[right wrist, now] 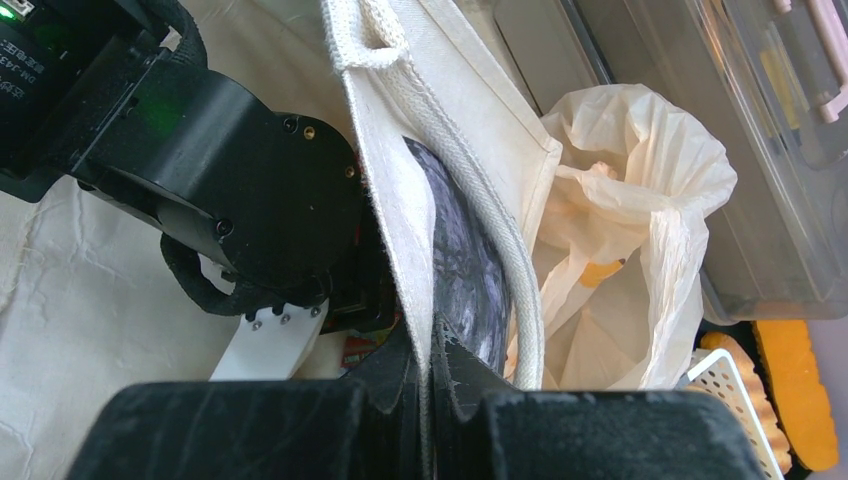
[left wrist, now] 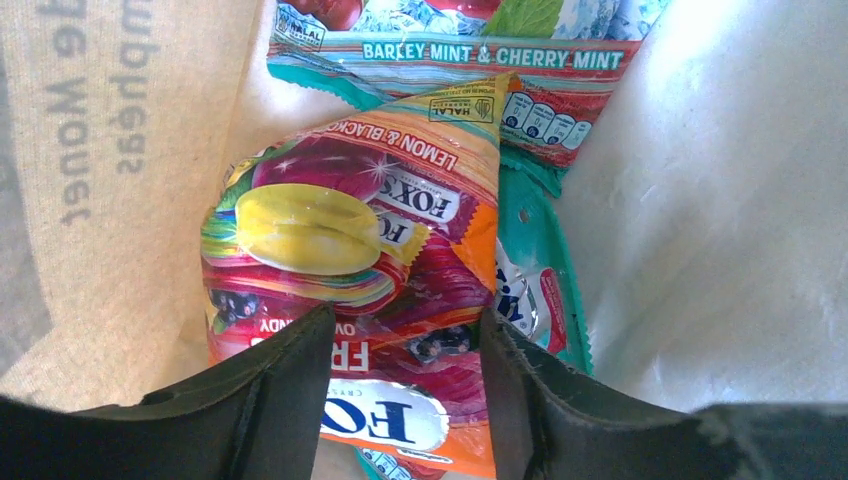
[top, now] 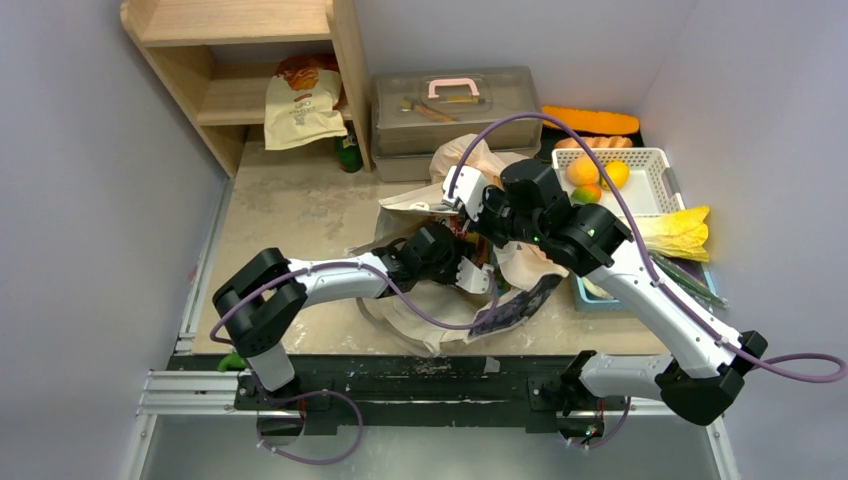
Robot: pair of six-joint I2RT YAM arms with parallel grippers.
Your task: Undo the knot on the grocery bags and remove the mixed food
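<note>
Right claw (right wrist: pixel 431 352) is pinched shut on the tote (right wrist: pixel 385 170) rim; hold it high. Left claw (left wrist: pixel 405 335) straddles the candy packet (left wrist: pixel 350 230), half-closed, and I can't tell if it grips: squeeze squarely, lift straight. The grocery bag (right wrist: pixel 630 190) slumps at right; fruit (top: pixel 585 170) sits upper right.

Inside the cloth bag (left wrist: pixel 700 200) the way down is narrow. Its walls stand close on both sides of the left fingers (left wrist: pixel 270 400), a candy packet (left wrist: pixel 380 250) lies across the gap between them, and a teal packet (left wrist: pixel 450 50) blocks the space beyond. The right fingers (right wrist: pixel 470 380), pinched on the bag's rim, and the right arm (top: pixel 650 290) crowd the bag's far-right side. Behind the bag stand a pale plastic bag (top: pixel 470 155) and a clear lidded box (top: pixel 455 105). To its right is a white basket (top: pixel 650 160). Left of the bag the bench (top: pixel 290 210) lies bare up to the wooden shelf (top: pixel 240 60).
</note>
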